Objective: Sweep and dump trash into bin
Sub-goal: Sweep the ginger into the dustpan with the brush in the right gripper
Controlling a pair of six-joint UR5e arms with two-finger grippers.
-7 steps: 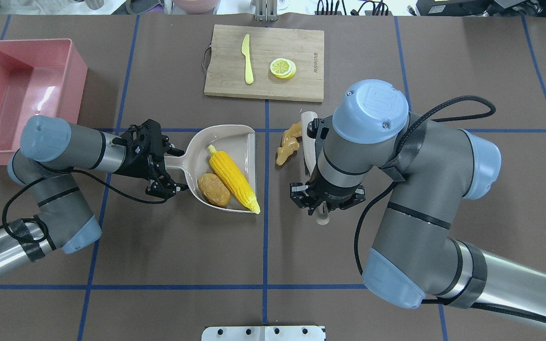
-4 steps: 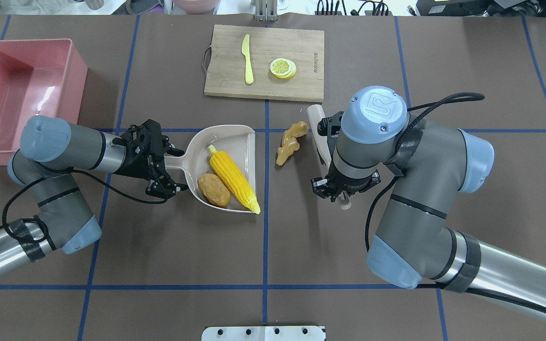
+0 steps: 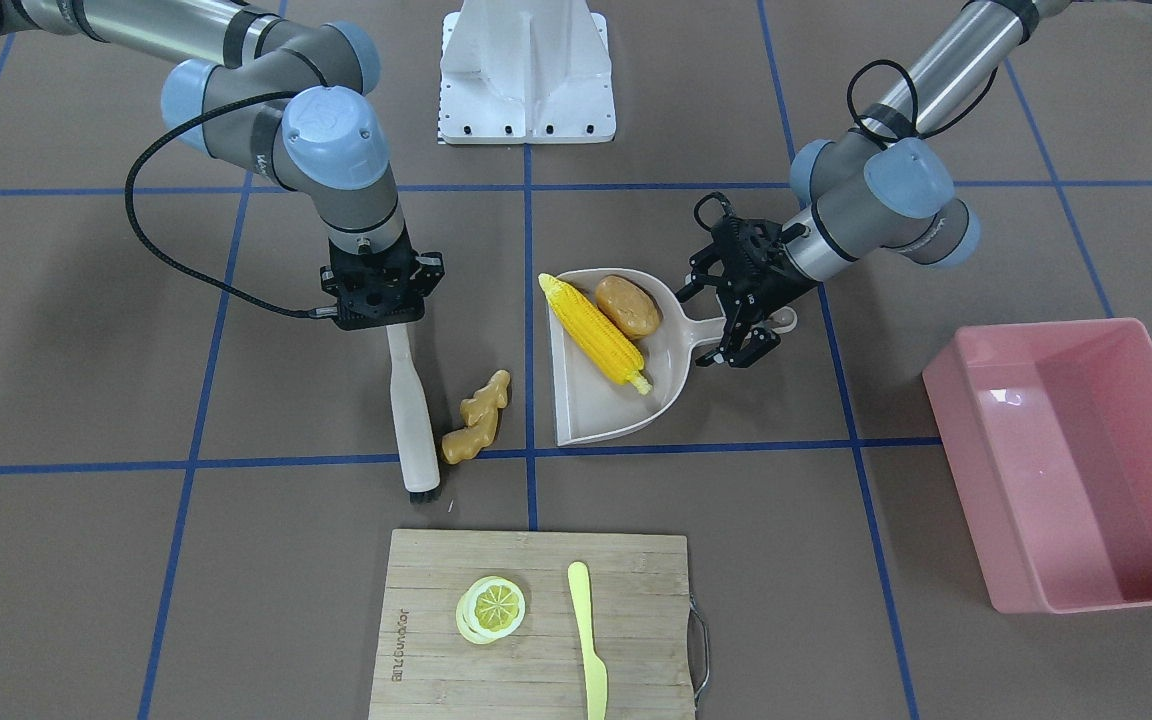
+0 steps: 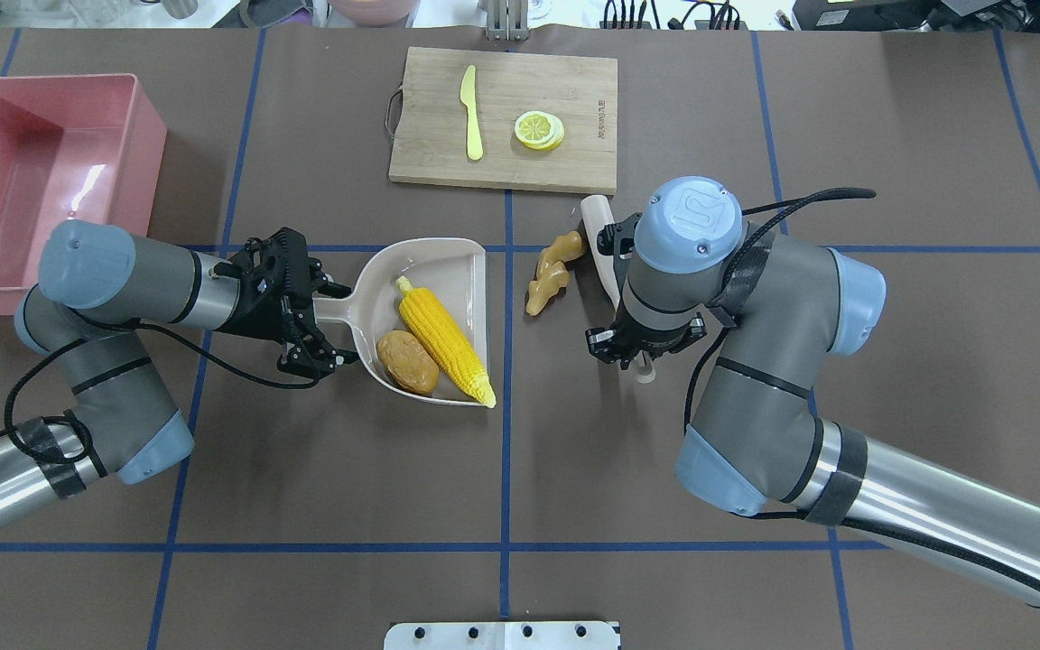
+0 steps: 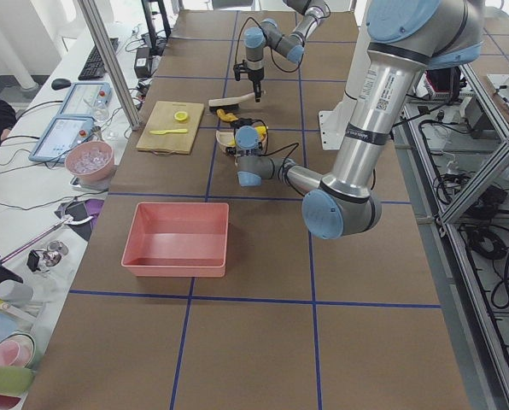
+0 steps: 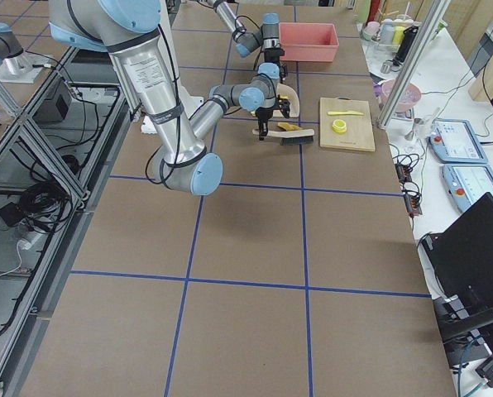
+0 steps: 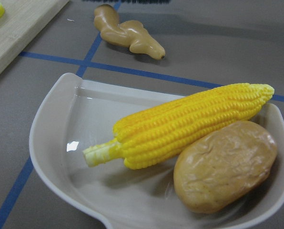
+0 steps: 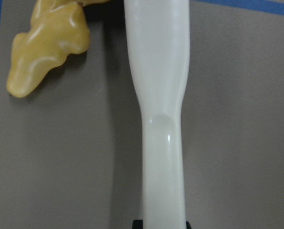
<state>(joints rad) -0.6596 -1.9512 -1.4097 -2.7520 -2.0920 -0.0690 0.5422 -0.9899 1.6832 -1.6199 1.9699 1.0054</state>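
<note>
From the front, the right gripper (image 3: 377, 312) is clamped on the handle of a white brush (image 3: 412, 410) that lies along the table, its dark bristles toward the cutting board (image 3: 536, 620). The ginger (image 3: 476, 430) lies just beside the brush, between it and the beige dustpan (image 3: 596, 415). The left gripper (image 3: 748, 312) is open at the dustpan's handle; the corn (image 3: 596, 332) and potato (image 3: 628, 305) lie side by side in the pan. The pink bin (image 3: 976, 470) sits well apart, with nothing in it.

From overhead, the ginger (image 4: 549, 273) lies between the pan's open edge and the brush (image 4: 599, 248), and the bin (image 4: 145, 135) stands behind the left arm. A lemon slice (image 4: 538, 130) and yellow knife (image 4: 471, 113) rest on the board.

The left wrist camera shows the corn (image 7: 180, 124) touching the potato (image 7: 225, 164) in the pan, the ginger (image 7: 127, 38) out on the table beyond the rim.

The right wrist camera shows the brush handle (image 8: 161, 119) with the ginger (image 8: 49, 47) close beside it.
</note>
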